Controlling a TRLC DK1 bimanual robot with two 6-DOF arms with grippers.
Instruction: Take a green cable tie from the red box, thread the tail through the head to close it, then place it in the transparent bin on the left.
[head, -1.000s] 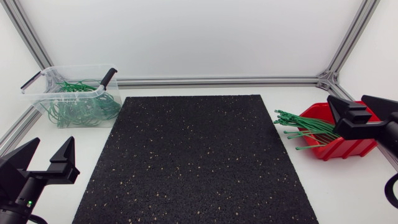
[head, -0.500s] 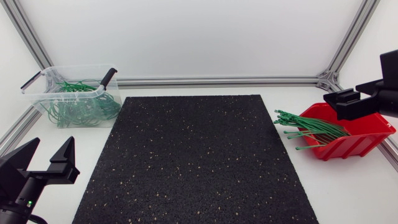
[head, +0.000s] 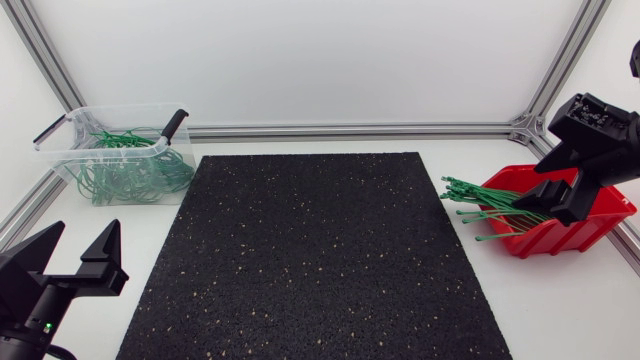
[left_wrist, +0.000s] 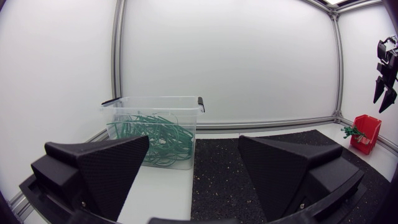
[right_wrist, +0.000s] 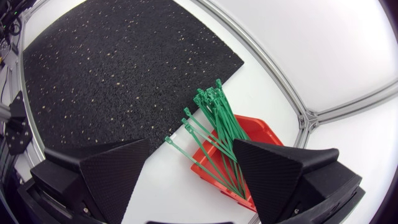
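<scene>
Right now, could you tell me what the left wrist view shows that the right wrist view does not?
Only the left wrist view shows the transparent bin with its looped ties. Only the right wrist view tells the straight cable ties apart, heads past the rim of the red box. Both show that box, the black mat and the open right gripper.

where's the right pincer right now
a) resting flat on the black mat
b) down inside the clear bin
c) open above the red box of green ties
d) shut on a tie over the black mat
c: the right pincer hangs open and empty above the red plastic box, and the right wrist view looks down between its fingers onto the bundle of loose green cable ties sticking out of that box.
</scene>
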